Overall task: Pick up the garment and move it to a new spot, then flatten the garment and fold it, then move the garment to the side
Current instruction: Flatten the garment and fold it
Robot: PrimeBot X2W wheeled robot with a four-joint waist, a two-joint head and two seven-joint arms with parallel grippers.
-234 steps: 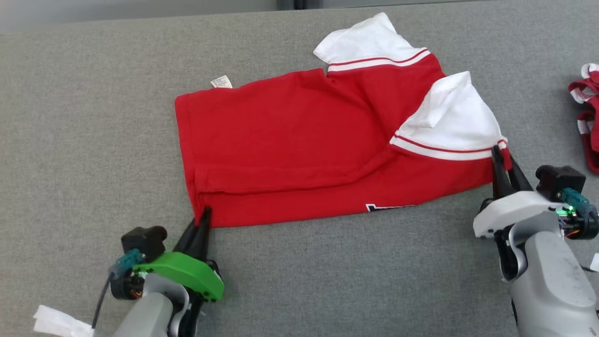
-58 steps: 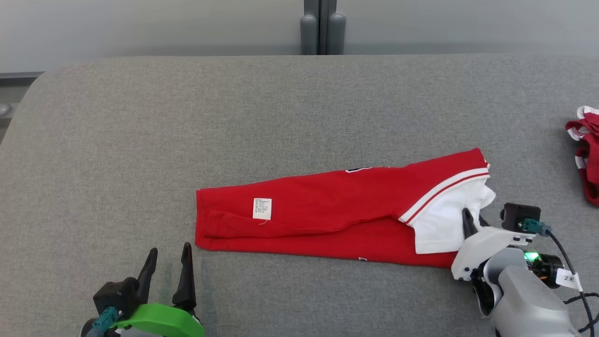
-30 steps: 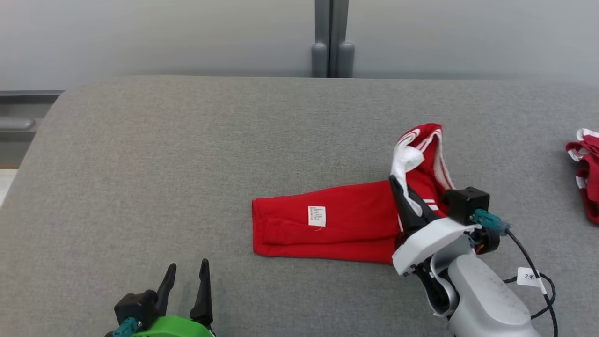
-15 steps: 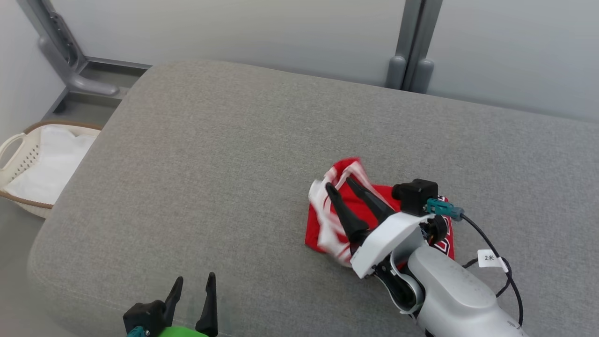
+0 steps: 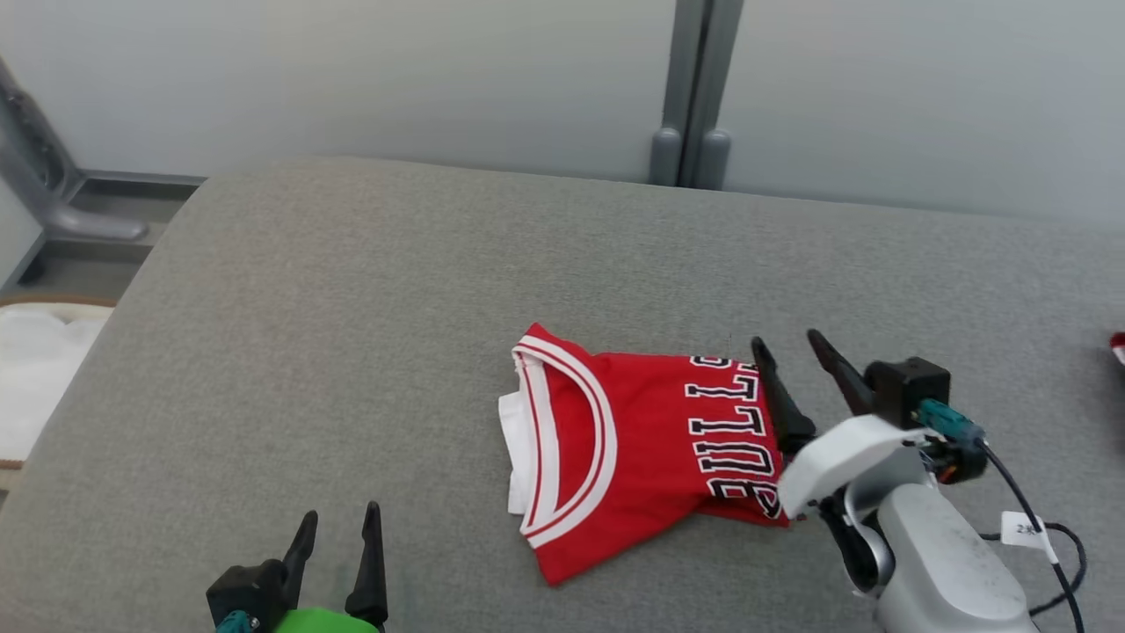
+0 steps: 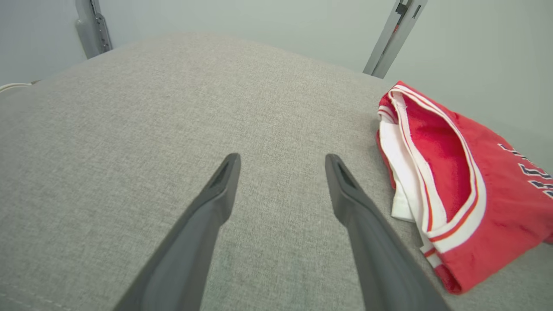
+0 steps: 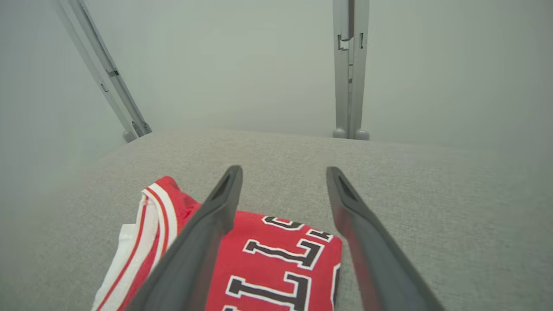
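The garment point(image 5: 646, 457) lay folded near the middle of the bench point(image 5: 352, 308), its striped neckline turned toward 9 o'clock and its black lettering toward 3 o'clock. The fold was judged loose: a white layer stuck out at 9 o'clock and one corner trailed toward 7 o'clock. If only the top layer were pinched for the move to the side, the stack would likely be pulled open. If it were dragged instead, it could be bunched up by the grip of the woven cover. The right gripper point(image 5: 784, 339) was seen at 3 o'clock of the garment with its fingers spread and nothing between them. One finger was poised over the lettered edge, so cloth might be snagged by a careless withdrawal. The left gripper point(image 5: 340, 513) was held spread and empty at 7 o'clock, well apart from the cloth. Behind, at 12 o'clock, a plain pale wall point(image 5: 395, 79) was divided by a grey post point(image 5: 694, 88). The bench was covered in grey fabric with rounded corners. Beyond its 9 o'clock edge a brown-rimmed, white-lined container point(image 5: 44, 301) was cut off by the frame.
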